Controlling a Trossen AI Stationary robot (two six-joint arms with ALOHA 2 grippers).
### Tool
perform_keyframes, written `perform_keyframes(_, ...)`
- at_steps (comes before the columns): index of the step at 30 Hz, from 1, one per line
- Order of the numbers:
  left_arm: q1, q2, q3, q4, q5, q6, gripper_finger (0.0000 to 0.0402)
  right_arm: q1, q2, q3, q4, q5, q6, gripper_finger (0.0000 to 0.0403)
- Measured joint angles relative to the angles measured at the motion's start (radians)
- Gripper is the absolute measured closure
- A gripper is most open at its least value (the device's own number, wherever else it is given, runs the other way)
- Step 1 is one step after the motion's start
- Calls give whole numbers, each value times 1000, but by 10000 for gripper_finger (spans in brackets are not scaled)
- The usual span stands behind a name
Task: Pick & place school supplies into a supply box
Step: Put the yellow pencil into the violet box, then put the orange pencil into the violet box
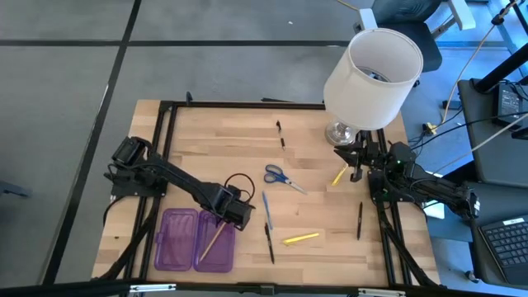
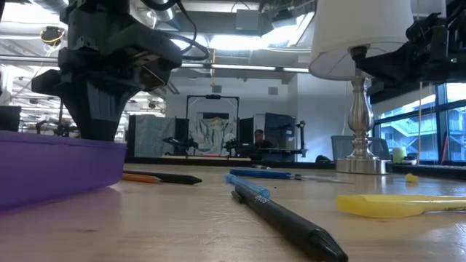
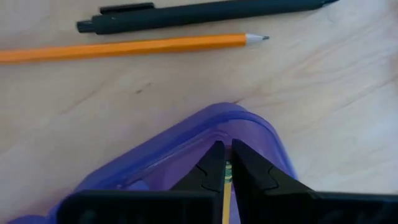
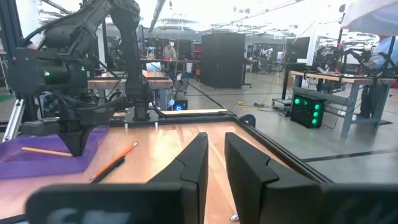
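**A:** Ok, near edge first, what've you got?

**B:** Your supply box (image 1: 196,240) lies open at about 7 o'clock on the table (image 1: 239,132), both purple halves flat. A wood-coloured pencil (image 1: 209,245) lies slanted across the right half. Your left gripper (image 1: 230,212) sits right over the box's upper right corner, fingers (image 3: 211,169) pinched nearly together on a thin yellowish pencil, going by the left wrist view.

**A:** And the loose stuff?

**B:** Just beside the box, toward 6 o'clock, a black pen (image 1: 269,242) and a blue pen (image 1: 266,207) lie almost in line. A yellow highlighter (image 1: 301,238) lies near 5 o'clock, another black pen (image 1: 360,221) at 4. In the middle you've got the blue-handled scissors (image 1: 280,176).

**A:** Farther back?

**B:** A yellow pen (image 1: 339,175) sits at 2 o'clock, right by your right gripper (image 1: 356,173), which holds nothing, its fingers (image 4: 190,163) a narrow gap apart. One more black pen (image 1: 280,134) lies at 12, and the lamp (image 1: 369,76) stands in the far right corner.
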Motion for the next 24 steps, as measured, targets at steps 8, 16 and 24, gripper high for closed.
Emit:
perform_keyframes(8,0,0,0,-5,-3,16,345,0,0,0,-1,0,0,343)
perform_keyframes(16,12,-61,-1,-12,-11,95,327,0,0,0,-3,0,0,343)
perform_keyframes(24,50,-228,-1,-69,-88,425,327,0,0,0,-4,0,1,343)
